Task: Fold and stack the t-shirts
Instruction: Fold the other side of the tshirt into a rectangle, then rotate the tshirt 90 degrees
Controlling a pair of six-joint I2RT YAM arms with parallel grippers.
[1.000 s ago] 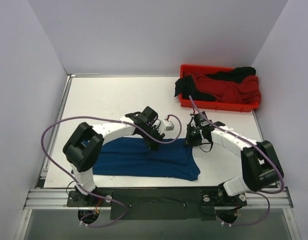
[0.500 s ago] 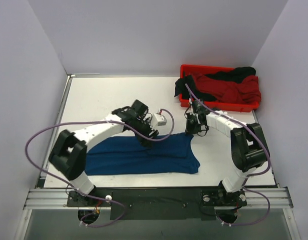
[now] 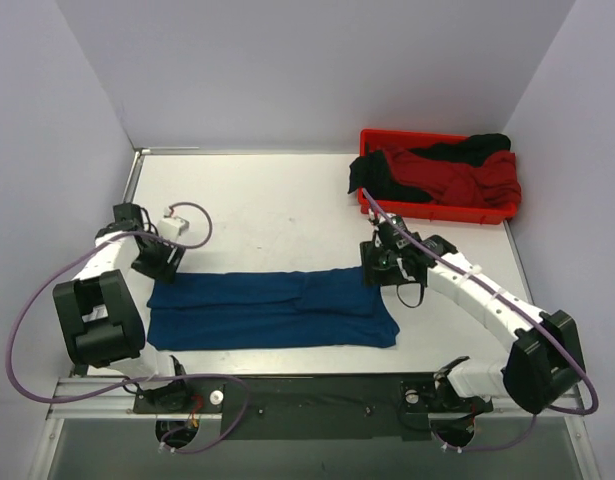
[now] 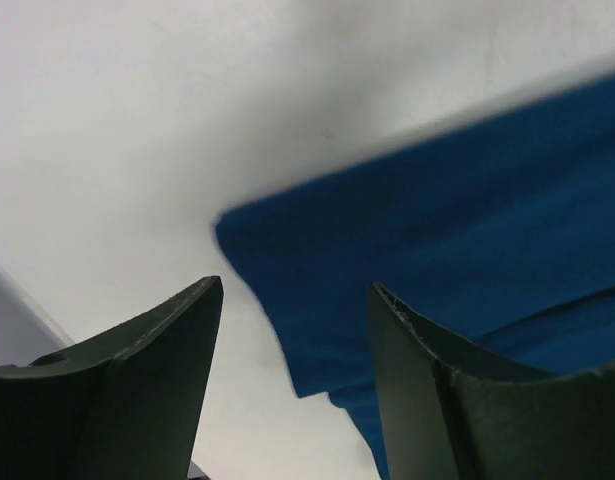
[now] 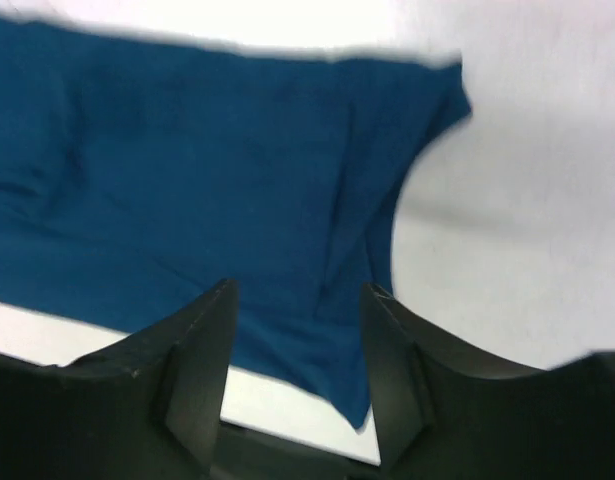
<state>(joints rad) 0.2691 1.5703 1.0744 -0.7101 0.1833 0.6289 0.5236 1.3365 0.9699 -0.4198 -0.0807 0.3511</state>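
The dark navy-blue t-shirt (image 3: 272, 310) lies folded in a long flat strip across the near part of the table. It also shows in the left wrist view (image 4: 467, 230) and the right wrist view (image 5: 207, 180). My left gripper (image 3: 159, 268) is open and empty above the strip's far left corner. My right gripper (image 3: 375, 277) is open and empty above the strip's far right corner. Red and black t-shirts (image 3: 452, 175) lie bunched in the red tray (image 3: 437, 212) at the back right, a black one hanging over its left rim.
White walls enclose the table on the left, back and right. A metal rail (image 3: 317, 390) with the arm bases runs along the near edge. Purple cables loop off both arms.
The left gripper has swung from the shirt's middle to its left end. The shirt strip is no longer hidden by the arm at its left end. The right gripper stayed near the right end.
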